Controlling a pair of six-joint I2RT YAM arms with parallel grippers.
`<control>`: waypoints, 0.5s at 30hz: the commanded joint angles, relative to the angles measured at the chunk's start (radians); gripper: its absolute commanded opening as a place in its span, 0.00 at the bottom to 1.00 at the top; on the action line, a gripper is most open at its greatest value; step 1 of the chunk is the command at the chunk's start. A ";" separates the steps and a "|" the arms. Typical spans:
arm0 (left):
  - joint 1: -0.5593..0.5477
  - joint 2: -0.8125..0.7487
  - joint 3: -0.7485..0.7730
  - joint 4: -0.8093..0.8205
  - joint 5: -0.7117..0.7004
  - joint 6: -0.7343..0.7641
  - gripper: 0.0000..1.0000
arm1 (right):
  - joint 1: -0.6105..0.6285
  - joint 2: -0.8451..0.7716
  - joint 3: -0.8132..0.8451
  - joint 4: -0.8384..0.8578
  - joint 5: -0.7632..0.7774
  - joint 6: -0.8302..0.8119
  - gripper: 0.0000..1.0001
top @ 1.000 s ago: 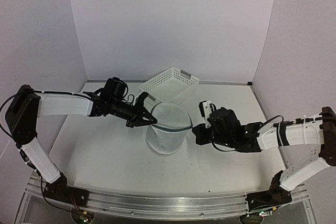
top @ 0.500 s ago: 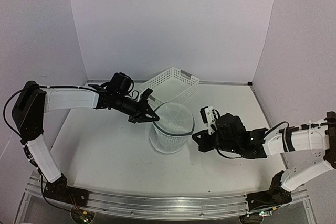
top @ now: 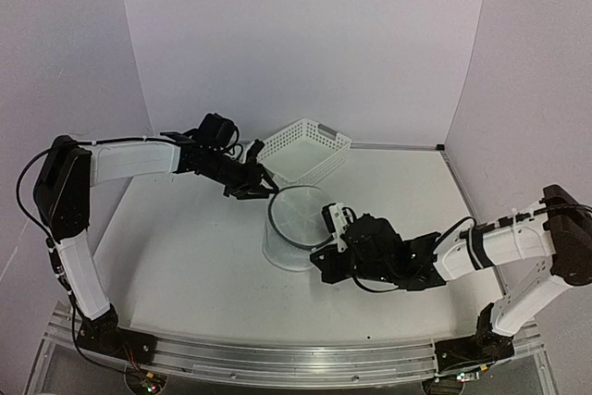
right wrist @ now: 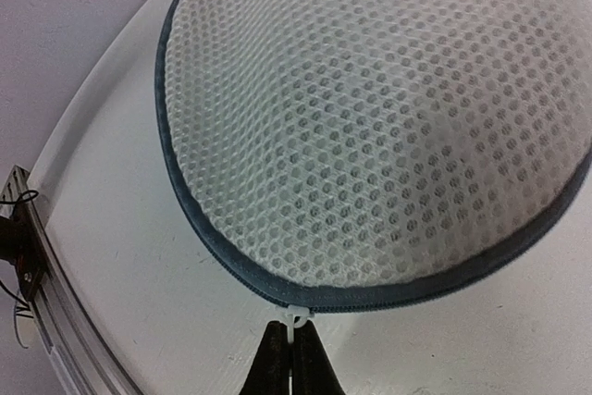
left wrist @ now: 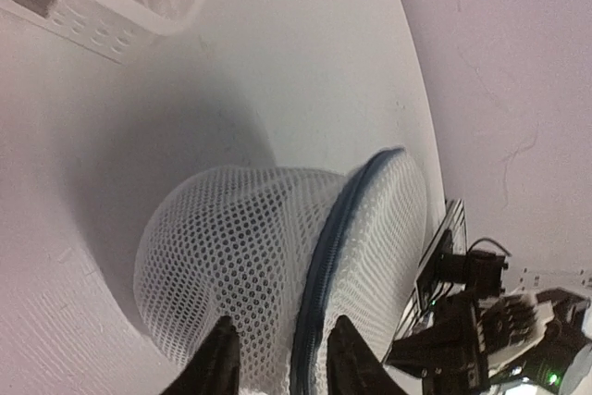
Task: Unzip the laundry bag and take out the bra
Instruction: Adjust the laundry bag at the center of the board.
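The laundry bag (top: 296, 224) is a white mesh cylinder standing mid-table, with a dark blue zipper band (left wrist: 335, 247) round its rim. My right gripper (right wrist: 292, 358) sits low at the bag's near right side (top: 321, 263), shut on the small white zipper pull (right wrist: 294, 314). My left gripper (left wrist: 282, 363) hovers at the bag's back left (top: 258, 188). Its fingers stand apart on either side of the zipper band, holding nothing. The bra is hidden; no black fabric shows through the mesh (right wrist: 370, 117).
A white perforated plastic basket (top: 301, 149) stands behind the bag near the back wall, its corner at the upper left of the left wrist view (left wrist: 129, 6). The table's metal front rail (right wrist: 23, 256) lies at the left of the right wrist view.
My left gripper has opened, let go of the bag's rim and drawn back toward the back wall. My right gripper has swung leftward round the bag's near side, still pinching the zipper pull.
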 commanded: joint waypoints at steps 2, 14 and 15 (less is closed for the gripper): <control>0.026 -0.025 0.090 -0.069 -0.136 0.056 0.47 | 0.014 0.071 0.122 0.052 -0.024 0.029 0.00; 0.032 -0.212 -0.043 -0.123 -0.169 0.013 0.67 | 0.015 0.237 0.327 0.049 -0.097 0.050 0.00; 0.032 -0.228 -0.068 -0.111 -0.152 0.003 0.67 | 0.015 0.244 0.335 0.049 -0.103 0.048 0.00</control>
